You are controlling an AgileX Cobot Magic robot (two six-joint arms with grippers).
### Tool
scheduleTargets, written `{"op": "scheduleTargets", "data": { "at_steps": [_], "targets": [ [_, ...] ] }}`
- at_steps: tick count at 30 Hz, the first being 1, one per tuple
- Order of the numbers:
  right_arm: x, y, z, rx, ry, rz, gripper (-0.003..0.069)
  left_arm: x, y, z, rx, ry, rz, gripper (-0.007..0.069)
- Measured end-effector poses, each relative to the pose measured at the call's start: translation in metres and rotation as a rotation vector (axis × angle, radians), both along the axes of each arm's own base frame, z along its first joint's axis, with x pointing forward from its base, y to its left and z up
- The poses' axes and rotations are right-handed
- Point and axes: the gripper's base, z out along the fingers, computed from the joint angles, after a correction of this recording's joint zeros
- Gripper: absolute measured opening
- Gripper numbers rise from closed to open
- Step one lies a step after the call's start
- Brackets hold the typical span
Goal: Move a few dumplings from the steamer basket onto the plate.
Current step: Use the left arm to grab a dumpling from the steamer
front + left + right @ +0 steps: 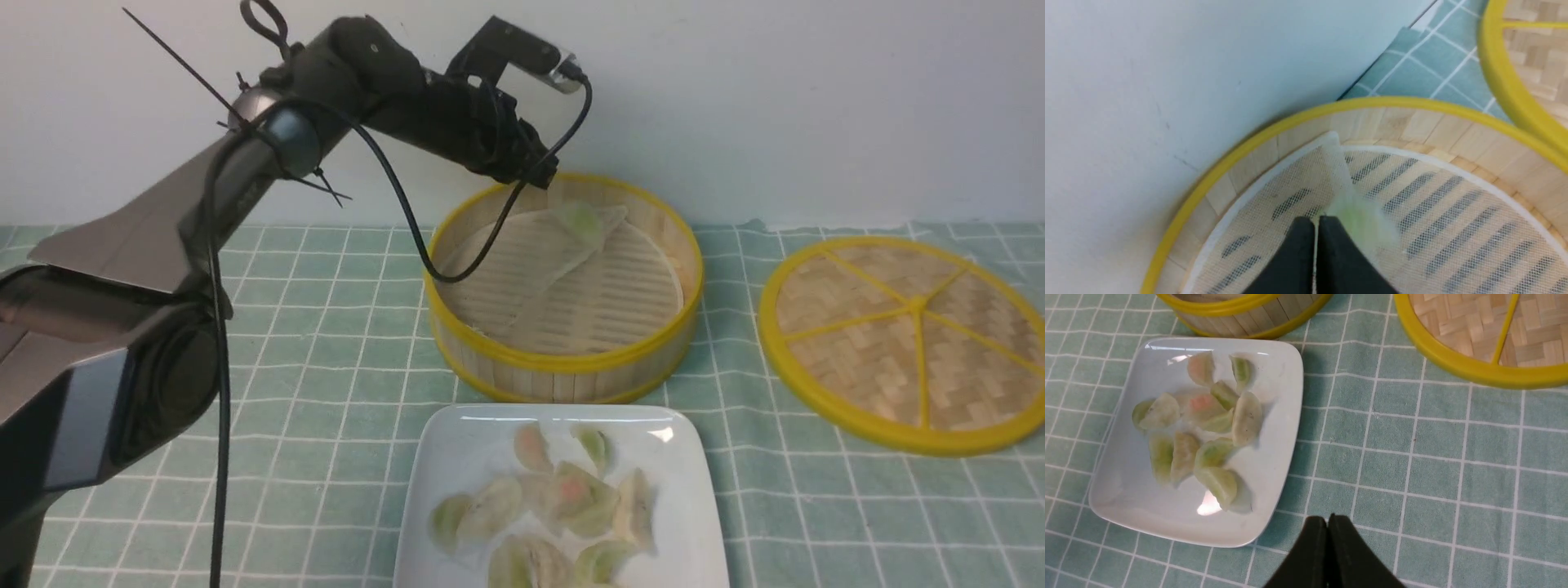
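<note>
Fingers [1296,253] of the left hand [1314,221] are seen pressed together above the steamer basket [563,365], near its far rim. Only a thin whitish line is shown between them. A fold of the liner sheet [1274,192] is judged to be pinched rather than food, since in the front view the sheet is drawn up into a slanted ridge towards the hand. One pale green dumpling [1361,222] is found below the fingers. Whether its edge is also caught cannot be told. No other dumpling is seen in the basket.

The dumpling is judged to be light, soft and damp-skinned, so it is easily torn or squashed, and it may be stuck to the mesh. It is best taken across its plump middle, with the pleated edge left free, and closed on gently. The liner sheet is thin and limp and would be lifted along with anything clinging to it, so it should be let go first.

In front of the basket, on the checked bench [326,327], the plate [461,445] is set, with a loose heap of dumplings [571,498] laid on it. The woven lid [906,327] is laid flat to the right, apart from the basket. The right hand [1327,523] is seen empty, its fingers pressed together, above the bench near the plate's corner.
</note>
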Motion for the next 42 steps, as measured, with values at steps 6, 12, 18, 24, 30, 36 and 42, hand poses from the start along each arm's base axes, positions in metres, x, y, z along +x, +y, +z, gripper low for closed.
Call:
{"op": "scheduleTargets", "data": {
  "at_steps": [6,12,18,24,30,36,42],
  "targets": [
    [0.000,0.000,0.000,-0.001,0.000,0.001,-0.0013,-0.008,0.000,-0.003,0.028,0.072,-0.051,-0.0006],
    [0.000,0.000,0.000,0.000,0.000,0.001,-0.0013,-0.007,-0.007,-0.012,0.110,-0.005,-0.125,0.0039],
    [0.000,0.000,0.000,-0.001,-0.001,0.003,-0.0013,0.001,-0.020,-0.049,0.168,-0.053,-0.138,0.0295],
    [0.000,0.000,0.000,-0.002,-0.001,0.003,-0.0013,0.008,-0.026,-0.073,0.275,-0.142,-0.126,0.0566],
    [0.000,0.000,0.000,-0.002,-0.001,0.003,-0.0013,0.010,-0.026,-0.085,0.267,-0.104,-0.078,0.0564],
    [0.000,0.000,0.000,-0.002,-0.001,0.003,-0.0013,0.009,-0.026,-0.088,0.241,-0.034,-0.017,0.0294],
    [0.000,0.000,0.000,-0.003,-0.001,0.002,-0.0013,0.005,-0.024,-0.073,0.229,0.019,0.034,0.0218]
  ]
}}
